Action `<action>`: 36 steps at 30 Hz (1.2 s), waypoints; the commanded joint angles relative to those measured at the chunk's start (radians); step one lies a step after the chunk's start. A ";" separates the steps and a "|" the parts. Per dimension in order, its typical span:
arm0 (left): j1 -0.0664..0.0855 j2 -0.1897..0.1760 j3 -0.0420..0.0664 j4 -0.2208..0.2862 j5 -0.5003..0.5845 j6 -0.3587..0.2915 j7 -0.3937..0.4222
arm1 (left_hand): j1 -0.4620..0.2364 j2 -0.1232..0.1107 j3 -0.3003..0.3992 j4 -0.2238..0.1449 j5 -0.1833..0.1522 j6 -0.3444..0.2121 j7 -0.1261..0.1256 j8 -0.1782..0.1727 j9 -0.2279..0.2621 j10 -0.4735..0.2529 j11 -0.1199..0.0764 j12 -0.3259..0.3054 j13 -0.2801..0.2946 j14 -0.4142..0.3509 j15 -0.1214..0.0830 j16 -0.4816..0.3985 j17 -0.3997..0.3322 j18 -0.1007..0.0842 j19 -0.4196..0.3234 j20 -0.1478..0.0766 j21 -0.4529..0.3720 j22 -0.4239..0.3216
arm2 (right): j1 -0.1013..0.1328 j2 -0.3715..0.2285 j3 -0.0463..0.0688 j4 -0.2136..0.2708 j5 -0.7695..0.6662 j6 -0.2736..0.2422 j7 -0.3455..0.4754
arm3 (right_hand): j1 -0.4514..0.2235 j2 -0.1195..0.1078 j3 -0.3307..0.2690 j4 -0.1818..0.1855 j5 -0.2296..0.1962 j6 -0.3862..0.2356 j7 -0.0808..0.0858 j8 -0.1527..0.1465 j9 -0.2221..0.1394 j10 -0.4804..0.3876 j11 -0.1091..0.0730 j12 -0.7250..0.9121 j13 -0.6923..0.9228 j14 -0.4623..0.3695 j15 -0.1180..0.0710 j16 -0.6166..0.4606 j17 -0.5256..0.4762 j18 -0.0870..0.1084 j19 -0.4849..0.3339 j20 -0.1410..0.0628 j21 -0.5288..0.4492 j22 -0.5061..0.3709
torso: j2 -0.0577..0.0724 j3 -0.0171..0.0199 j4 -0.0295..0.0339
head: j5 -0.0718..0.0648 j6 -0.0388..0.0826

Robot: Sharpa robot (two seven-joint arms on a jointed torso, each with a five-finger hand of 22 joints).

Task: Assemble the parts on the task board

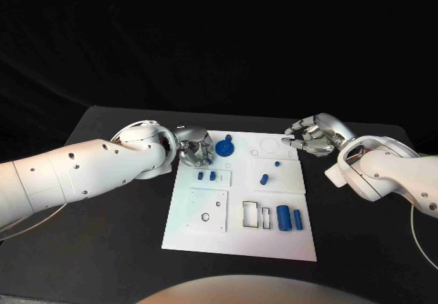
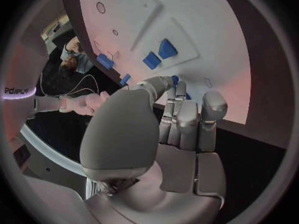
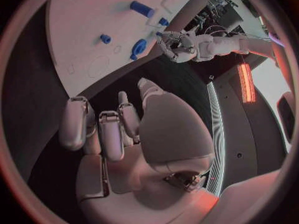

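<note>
From the head camera, the white rectangular task board (image 1: 239, 237) is lying mid-table, small blue plastic parts (image 1: 284, 217) resting on it. The left hand (image 1: 192, 147) is hovering beside a round blue disc-shaped part (image 1: 225, 149), fingers curled, apparently holding nothing. In the right wrist view, the right hand (image 3: 118, 129) is hanging off the board's edge, fingers loosely apart and empty.

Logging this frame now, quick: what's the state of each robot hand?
Left robot hand: fingers curled at the white task board edge, grip cannot be told.
Right robot hand: curled, holding nothing.

White task board (image 1: 187, 229), blue parts (image 1: 285, 218), black table (image 1: 100, 253)
</note>
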 commanded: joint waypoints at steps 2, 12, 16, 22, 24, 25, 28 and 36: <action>0.000 0.003 0.000 0.002 0.005 0.027 0.003 | -0.009 0.006 0.002 -0.007 -0.004 0.007 0.001 -0.006 0.000 0.011 0.000 -0.005 0.001 0.003 -0.003 -0.002 -0.001 -0.005 0.001 -0.004 0.002 -0.001 | -0.001 -0.001 0.000 0.002 -0.007 0.010 0.005 | -0.009 -0.002 0.005 0.000 0.006 -0.005 0.000 0.005 -0.001 -0.008 0.001 -0.005 -0.001 0.072 -0.005 -0.005 0.123 0.015 -0.006 0.000 -0.004 0.079 | 0.000 0.0001 -0.0001 | 0.000 0.000; 0.000 0.010 -0.001 -0.001 0.009 0.022 0.005 | -0.009 0.006 0.002 -0.007 -0.004 0.008 0.001 -0.005 0.001 0.013 -0.001 -0.006 0.001 0.003 -0.003 -0.002 -0.001 -0.005 0.003 -0.004 0.003 0.001 | -0.001 0.000 0.000 0.002 -0.007 0.010 0.005 | -0.009 -0.002 0.005 0.000 0.006 -0.005 0.000 0.005 -0.001 -0.008 0.001 -0.005 -0.001 0.072 -0.005 -0.005 0.123 0.015 -0.006 0.000 -0.004 0.079 | 0.000 0.0001 0.0001 | 0.000 0.000; -0.001 0.016 -0.001 -0.006 0.009 0.021 0.002 | -0.010 0.006 0.002 -0.007 -0.004 0.008 0.001 -0.006 0.001 0.013 -0.001 -0.006 0.001 0.003 -0.003 -0.002 0.000 -0.005 0.003 -0.004 0.003 0.001 | -0.001 -0.001 0.000 0.003 -0.007 0.010 0.006 | -0.009 -0.002 0.005 0.000 0.006 -0.005 0.000 0.005 -0.001 -0.008 0.001 -0.005 -0.001 0.072 -0.005 -0.005 0.123 0.015 -0.006 0.000 -0.004 0.079 | 0.001 -0.0003 -0.0012 | -0.001 0.001; -0.002 0.022 -0.001 -0.011 0.005 0.023 -0.008 | -0.009 0.007 0.003 -0.008 -0.004 0.008 0.001 -0.006 0.001 0.014 -0.001 -0.007 0.002 0.003 -0.004 -0.002 -0.001 -0.005 0.003 -0.004 0.003 0.002 | -0.001 -0.002 0.000 0.005 -0.007 0.009 0.006 | -0.009 -0.002 0.005 0.000 0.006 -0.005 0.000 0.005 -0.001 -0.008 0.001 -0.005 -0.001 0.072 -0.005 -0.005 0.123 0.015 -0.006 0.000 -0.004 0.079 | 0.001 0.0001 -0.0006 | -0.004 0.001; -0.002 0.024 -0.001 -0.012 0.003 0.026 -0.011 | -0.008 0.008 0.003 -0.009 -0.004 0.008 0.001 -0.007 0.001 0.016 -0.001 -0.007 0.002 0.003 -0.004 -0.002 0.001 -0.005 0.002 -0.004 0.003 0.001 | -0.001 -0.002 0.000 0.005 -0.007 0.009 0.006 | -0.009 -0.002 0.005 0.000 0.006 -0.005 0.000 0.005 -0.001 -0.008 0.001 -0.005 -0.001 0.072 -0.005 -0.005 0.123 0.015 -0.006 0.000 -0.004 0.079 | 0.001 0.0002 -0.0006 | -0.004 0.000; -0.002 0.024 -0.001 -0.012 0.003 0.027 -0.012 | -0.008 0.008 0.003 -0.009 -0.004 0.008 0.001 -0.007 0.001 0.016 -0.001 -0.007 0.002 0.003 -0.004 -0.002 0.001 -0.005 0.002 -0.004 0.003 0.001 | -0.001 -0.002 0.000 0.005 -0.007 0.009 0.006 | -0.009 -0.002 0.005 0.000 0.006 -0.005 0.000 0.005 -0.001 -0.008 0.001 -0.005 -0.001 0.072 -0.005 -0.005 0.123 0.015 -0.006 0.000 -0.004 0.079 | 0.001 0.0002 -0.0006 | -0.004 0.000; -0.002 0.026 -0.001 -0.012 0.001 0.030 -0.015 | -0.008 0.009 0.003 -0.009 -0.004 0.008 0.001 -0.007 0.001 0.016 -0.001 -0.007 0.003 0.003 -0.004 -0.002 0.000 -0.005 0.002 -0.005 0.003 0.001 | -0.001 -0.003 0.000 0.005 -0.007 0.009 0.006 | -0.009 -0.002 0.005 0.000 0.006 -0.005 0.000 0.005 -0.001 -0.008 0.001 -0.005 -0.001 0.072 -0.005 -0.005 0.123 0.015 -0.006 0.000 -0.004 0.079 | 0.001 0.0004 0.0002 | -0.005 0.000; -0.002 0.027 -0.002 -0.013 -0.006 0.058 -0.029 | -0.009 0.008 0.003 -0.011 -0.004 0.004 0.002 -0.012 0.000 0.012 0.001 -0.013 0.003 0.000 -0.003 -0.004 -0.007 -0.004 -0.002 -0.005 0.000 -0.004 | -0.001 -0.004 0.000 0.005 -0.007 0.010 0.006 | -0.009 -0.002 0.005 0.000 0.006 -0.005 0.000 0.005 -0.001 -0.008 0.001 -0.005 -0.001 0.072 -0.005 -0.005 0.123 0.015 -0.006 0.000 -0.004 0.079 | 0.000 0.0000 -0.0002 | -0.006 -0.001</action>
